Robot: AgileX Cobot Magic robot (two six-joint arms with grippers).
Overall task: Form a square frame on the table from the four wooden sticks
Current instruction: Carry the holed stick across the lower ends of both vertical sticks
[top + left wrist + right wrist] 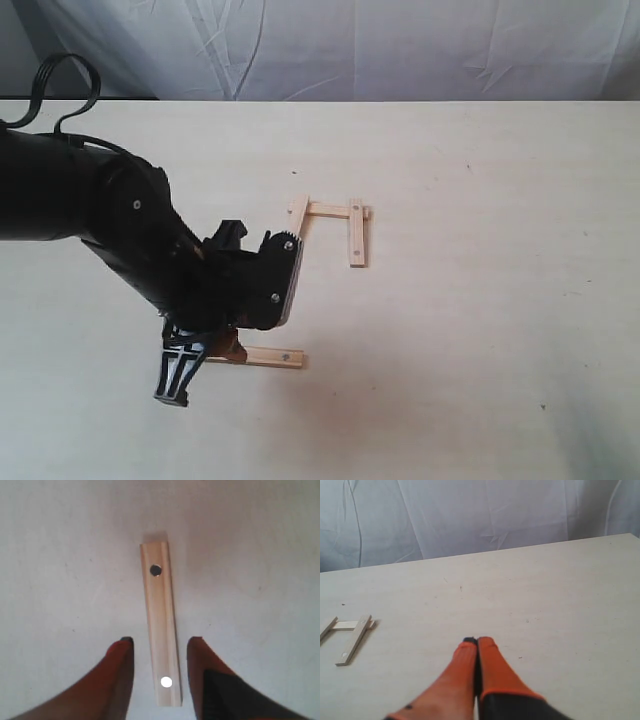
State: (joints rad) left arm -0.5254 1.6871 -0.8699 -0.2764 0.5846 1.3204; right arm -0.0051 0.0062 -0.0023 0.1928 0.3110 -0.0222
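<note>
While three sticks form a U, the fourth stick lies apart — approx. 3/4 done; left tool straddles it, spread; right tool pinched together.

Pale cream across the table, flecked with a few tiny dark specks. Light blond wood, faint lengthwise grain, on the lone stick; one dark dot near one end, one bright white dot near the other. Same pale wood on the three joined sticks. Orange-red, dark at the tips, on the left gripper and right gripper. Black on the arm. Bluish white, creased, on the backdrop cloth.
</note>
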